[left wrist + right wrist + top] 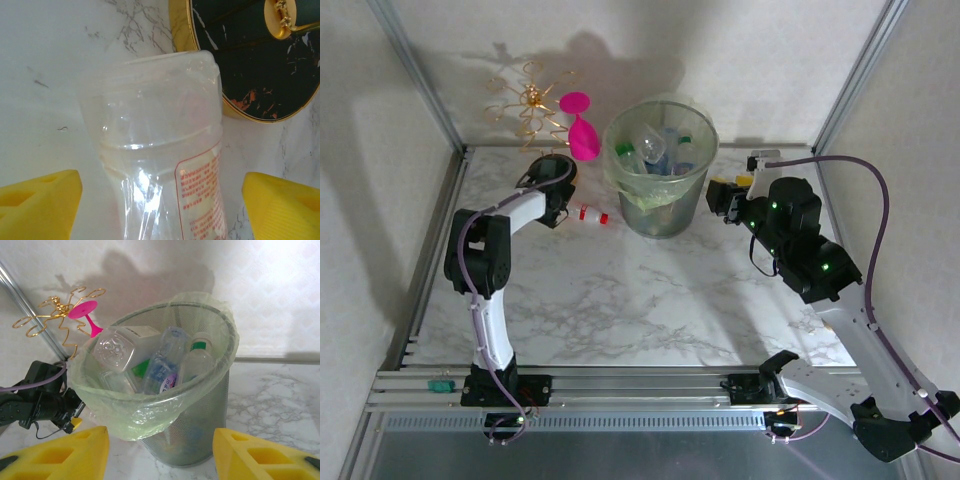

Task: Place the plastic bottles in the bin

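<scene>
The marbled bench (620,310) carries a round mesh bin (665,215) at its far edge, lined with a pale bag and holding clear bottles (165,365). A smooth clear bottle (160,165) lies toward the far-left corner, straddled by the released left claw (161,207). The right claw (161,440) is released and empty.

Clear glossy plastic bottle (150,130); marbled table (620,310) looks smooth, perhaps matt.
</scene>
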Controlling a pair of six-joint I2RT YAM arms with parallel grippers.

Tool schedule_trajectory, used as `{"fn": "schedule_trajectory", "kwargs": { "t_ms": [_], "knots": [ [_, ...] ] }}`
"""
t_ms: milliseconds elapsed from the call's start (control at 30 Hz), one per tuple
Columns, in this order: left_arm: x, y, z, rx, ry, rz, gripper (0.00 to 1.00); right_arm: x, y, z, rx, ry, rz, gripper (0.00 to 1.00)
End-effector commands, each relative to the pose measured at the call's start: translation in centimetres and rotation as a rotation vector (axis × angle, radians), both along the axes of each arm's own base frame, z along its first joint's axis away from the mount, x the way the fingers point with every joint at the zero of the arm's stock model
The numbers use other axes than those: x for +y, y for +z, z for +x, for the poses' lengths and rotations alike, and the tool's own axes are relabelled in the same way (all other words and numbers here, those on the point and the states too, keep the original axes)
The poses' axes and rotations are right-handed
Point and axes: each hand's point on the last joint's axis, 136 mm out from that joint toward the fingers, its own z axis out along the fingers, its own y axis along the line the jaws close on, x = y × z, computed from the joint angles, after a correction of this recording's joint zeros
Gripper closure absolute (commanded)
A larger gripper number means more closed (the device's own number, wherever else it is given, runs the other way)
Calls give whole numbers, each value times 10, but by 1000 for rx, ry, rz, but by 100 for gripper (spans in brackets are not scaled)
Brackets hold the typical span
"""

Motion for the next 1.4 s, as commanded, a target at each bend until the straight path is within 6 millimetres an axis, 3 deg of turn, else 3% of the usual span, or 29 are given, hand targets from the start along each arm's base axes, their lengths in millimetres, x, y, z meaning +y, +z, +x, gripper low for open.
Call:
{"fn": "schedule_trajectory", "kwargs": {
  "t_ms": [0,233,467,667,967,1233,1367],
  "knots": [
    [4,-1,9,-23,51,-30,21,-3,0,-1,-12,-9,-8,43],
    [1,-15,15,-14,3,-61,34,-1,1,-4,1,10,-2,44],
    [9,-27,13,16,1,-28,35,-2,8,-12,-1,25,24,44],
    [9,-30,9,17,-6,-49,49,-2,7,-17,15,39,19,44],
    [12,9,-2,-36,-4,-67,52,2,1,-16,40,57,21,44],
    [17,61,-44,-97,3,-71,53,21,-6,-13,86,130,39,42],
    [17,86,-67,-138,-12,-84,53,29,-10,-9,117,141,66,35]
  ]
}}
